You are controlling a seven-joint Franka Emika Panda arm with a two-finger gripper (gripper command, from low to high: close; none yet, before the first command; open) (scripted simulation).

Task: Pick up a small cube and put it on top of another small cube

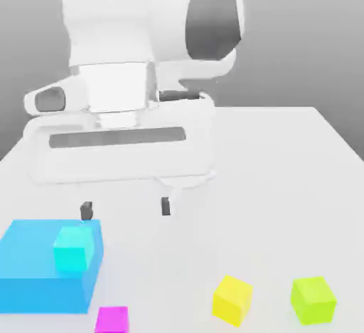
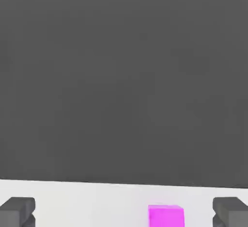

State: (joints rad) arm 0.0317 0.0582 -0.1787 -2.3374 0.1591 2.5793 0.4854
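Exterior and hand views of a stacking task at the approach stage. The claw (image 1: 126,209) hangs fingers-down above the white counter (image 1: 284,182), its two dark fingertips (image 1: 166,206) spread wide with nothing between them; both tips also appear in the hand view, well apart. The pink cube (image 1: 111,319) rests on the counter near the exterior view's lower edge, nearer the camera than the claw and slightly to that view's left, just in front of the big blue block (image 1: 28,275). In the hand view the pink cube (image 2: 166,215) shows between the two fingertips, closer to one of them than to the other. The cube has no long axis; its faces look roughly square to the fingers' closing line, though this is a judgement. The cyan cube (image 1: 73,247) sits atop the blue block, nearer the camera than the claw and off to the exterior view's left. The yellow cube (image 1: 232,299) and green cube (image 1: 313,299) lie well apart toward the exterior view's right. The coming move probably calls for travel toward the camera, then descent over the pink cube.
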